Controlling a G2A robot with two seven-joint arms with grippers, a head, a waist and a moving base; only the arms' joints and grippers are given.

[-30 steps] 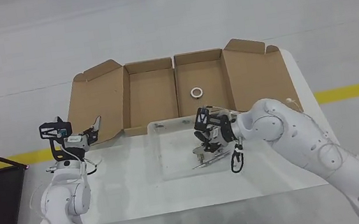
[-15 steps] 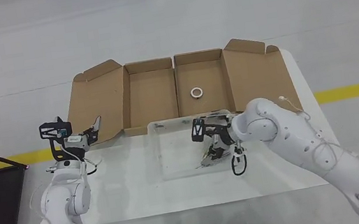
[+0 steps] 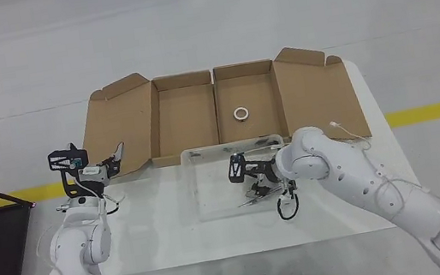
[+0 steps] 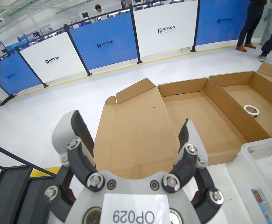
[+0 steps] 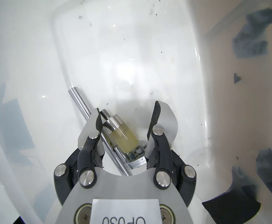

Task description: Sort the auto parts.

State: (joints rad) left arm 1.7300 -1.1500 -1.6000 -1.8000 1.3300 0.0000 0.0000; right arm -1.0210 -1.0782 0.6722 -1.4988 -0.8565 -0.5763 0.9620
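Clear plastic tray (image 3: 216,192) holds a threaded part (image 5: 122,133); the right claw (image 5: 127,115) straddles it, spread wide, likely for grasping. The left claw (image 4: 131,125) hangs wide open, apart from the tray.

White table (image 3: 157,234) w/ open cardboard box (image 3: 187,121) at far edge, clear tray (image 3: 211,192) just in front.

— What sits along the far edge of the table (image 3: 157,234)?
— The cardboard box (image 3: 186,117), two compartments side by side. The ring (image 3: 240,113) lies in the right one.
— And before it?
— The tray (image 3: 211,191), just in front of the box, mid-table. In it, the rod (image 5: 79,100) and the threaded part (image 5: 122,133) lie side by side, touching, with the right gripper (image 5: 127,116) over them.
— The left gripper (image 4: 131,126)?
— Near the table's left edge, before the box's left flap.
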